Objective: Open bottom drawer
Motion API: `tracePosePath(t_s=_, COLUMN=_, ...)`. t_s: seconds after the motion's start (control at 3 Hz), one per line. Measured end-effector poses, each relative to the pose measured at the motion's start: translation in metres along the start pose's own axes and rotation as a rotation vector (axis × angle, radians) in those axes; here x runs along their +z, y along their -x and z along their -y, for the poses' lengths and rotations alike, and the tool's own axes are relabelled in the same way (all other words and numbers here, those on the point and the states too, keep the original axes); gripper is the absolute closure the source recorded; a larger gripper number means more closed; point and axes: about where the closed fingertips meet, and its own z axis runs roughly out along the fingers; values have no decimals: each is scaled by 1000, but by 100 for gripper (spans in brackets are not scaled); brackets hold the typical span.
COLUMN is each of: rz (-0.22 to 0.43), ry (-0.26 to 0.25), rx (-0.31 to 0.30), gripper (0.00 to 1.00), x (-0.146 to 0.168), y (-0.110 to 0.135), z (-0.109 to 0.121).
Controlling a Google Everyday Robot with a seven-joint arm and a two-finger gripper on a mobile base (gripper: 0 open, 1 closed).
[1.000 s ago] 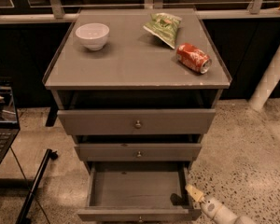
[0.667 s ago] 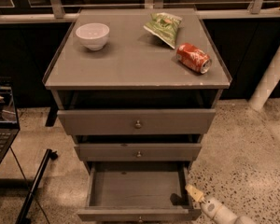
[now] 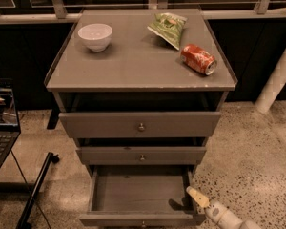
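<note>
The bottom drawer [image 3: 142, 192] of the grey cabinet stands pulled far out, its empty inside showing; its front [image 3: 140, 219] runs along the lower edge of the view with the knob barely visible. My gripper [image 3: 198, 197] is at the drawer's right front corner, its pale tip over the right side wall, the white arm coming in from the lower right. The middle drawer [image 3: 142, 155] and the top drawer [image 3: 140, 124] sit above, each pulled out a little.
On the cabinet top [image 3: 128, 61] are a white bowl [image 3: 95, 36], a green chip bag [image 3: 168, 27] and a red soda can [image 3: 199, 59] lying on its side. A laptop [image 3: 1, 128] is at left, a black pole [image 3: 35, 190] on the floor, a white pipe [image 3: 279, 75] at right.
</note>
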Motion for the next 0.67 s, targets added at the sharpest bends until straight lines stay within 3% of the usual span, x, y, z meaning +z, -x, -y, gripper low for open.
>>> tracePosePath(t_s=0.33, rz=0, ry=0, rx=0, gripper=0, x=0, y=0, z=0)
tracePosePath(t_s=0.67, rz=0, ry=0, rx=0, gripper=0, x=0, y=0, z=0)
